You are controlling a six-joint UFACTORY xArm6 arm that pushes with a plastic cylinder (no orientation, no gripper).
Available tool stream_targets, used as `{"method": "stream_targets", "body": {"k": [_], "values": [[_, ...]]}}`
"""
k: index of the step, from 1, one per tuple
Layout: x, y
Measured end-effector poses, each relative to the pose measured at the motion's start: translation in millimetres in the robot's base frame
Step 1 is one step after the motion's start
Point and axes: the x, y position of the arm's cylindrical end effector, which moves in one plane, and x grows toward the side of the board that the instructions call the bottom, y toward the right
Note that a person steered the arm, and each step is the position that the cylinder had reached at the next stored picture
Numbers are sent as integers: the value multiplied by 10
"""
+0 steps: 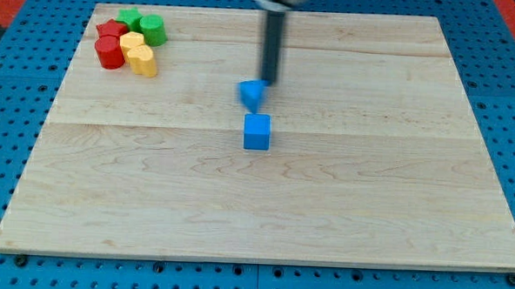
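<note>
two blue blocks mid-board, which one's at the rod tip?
The blue triangular block, the upper of the two: my tip sits at its upper right edge. The blue cube lies below it, farther from the tip.

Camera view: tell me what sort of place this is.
Probably a robot lab bench: a pale wooden board on a blue perforated base, with my tip against a blue triangular block above a blue cube.

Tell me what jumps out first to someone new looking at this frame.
First, the dark rod coming down from the view's top, my tip at the upper edge of a blue triangular block, with a blue cube just below it near the board's middle. Next, the tight cluster at the view's top left: red blocks, green blocks and yellow blocks.
</note>
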Motion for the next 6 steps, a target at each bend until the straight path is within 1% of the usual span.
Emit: {"method": "stream_targets", "body": {"k": [1,2,3,5,6], "values": [[-351,399],[173,1254],[561,1004],[506,-106],[224,-389]]}}
